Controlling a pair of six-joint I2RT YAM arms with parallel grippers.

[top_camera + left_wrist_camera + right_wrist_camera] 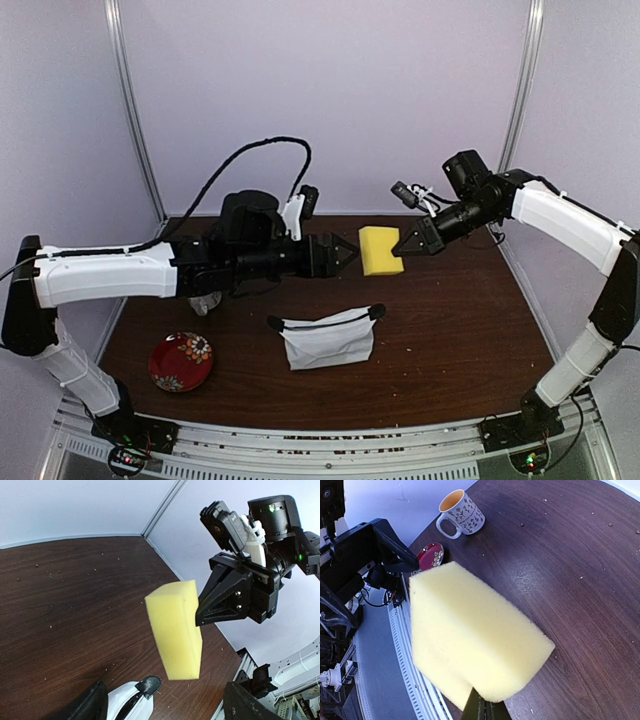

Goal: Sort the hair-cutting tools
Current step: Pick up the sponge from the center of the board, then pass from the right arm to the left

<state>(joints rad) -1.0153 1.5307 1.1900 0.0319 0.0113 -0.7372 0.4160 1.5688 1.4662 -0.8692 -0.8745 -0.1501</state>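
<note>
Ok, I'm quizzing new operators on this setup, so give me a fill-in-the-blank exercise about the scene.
1. The right tool is shut on a sponge coloured ____.
2. The left tool stands ____, holding nothing.
3. The white pouch on the table has a ____ zipper.
4. The plate is mostly ____.
Missing words: yellow; open; black; red.

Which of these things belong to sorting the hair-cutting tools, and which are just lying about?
In the job: no hair-cutting tool shows; the right end effector holds only a yellow sponge.
Lying about: white pouch, red plate, mug.
</note>
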